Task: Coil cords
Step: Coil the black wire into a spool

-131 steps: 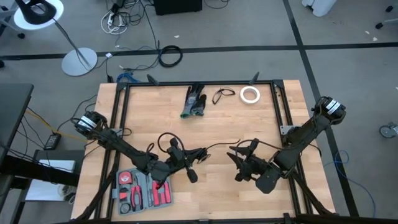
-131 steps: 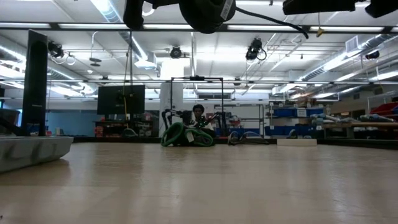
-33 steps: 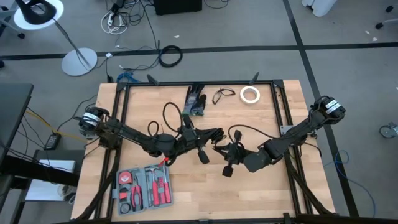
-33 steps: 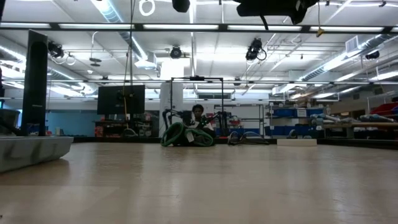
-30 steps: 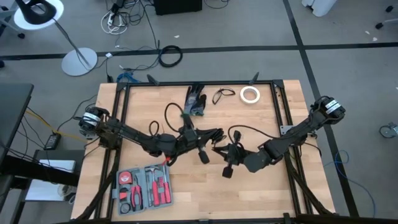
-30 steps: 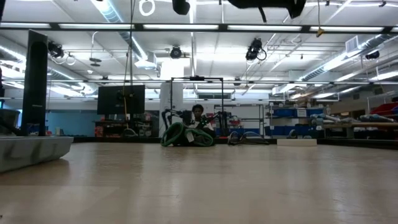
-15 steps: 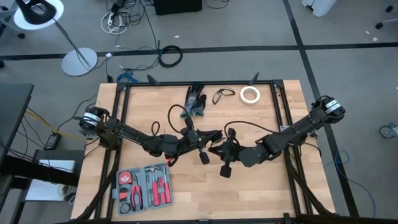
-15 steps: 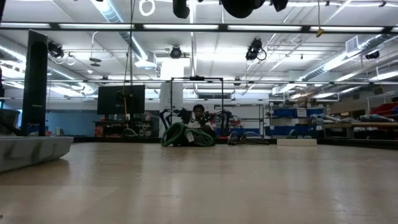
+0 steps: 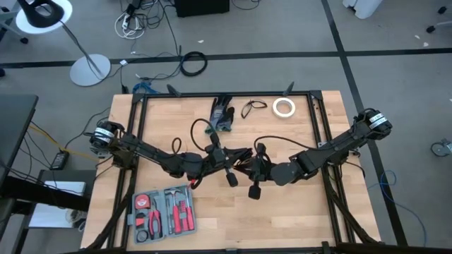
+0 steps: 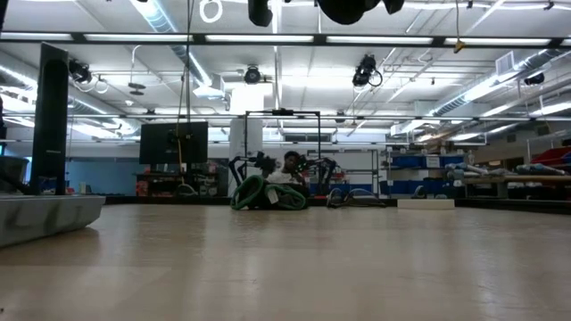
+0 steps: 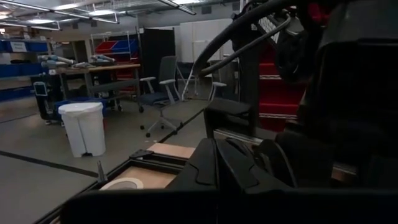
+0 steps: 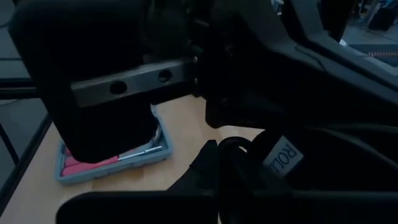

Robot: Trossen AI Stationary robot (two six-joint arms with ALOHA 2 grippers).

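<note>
Big light wooden table (image 9: pixel 233 219) under everything.

Two dark arms reaching in over the table from its left and right sides, meeting above the middle of the table.

Grey tool tray with red-handled tools (image 9: pixel 164 214) near the table's front-left corner.

Green and black bundle (image 9: pixel 221 115) lying at the back edge of the table, a bit left of the middle.

Left gripper (image 9: pixel 236 156) up in the air over the table's middle, squeezed tight on a thin black cord (image 9: pixel 200 128).

Right gripper (image 9: pixel 258 162) just beside it, also lifted off the table, also pinched tight on the cord. A little white tag (image 12: pixel 283 155) on the left arm right by its fingers.

From the grippers, one loop of the arms' own cables curving up toward the table's back-left, another stretch arching toward the table's right side.

White tape roll (image 9: pixel 284 106) at the back edge of the table, toward the right.

Pair of dark safety glasses on the table's back edge, between the bundle and the tape roll.
</note>
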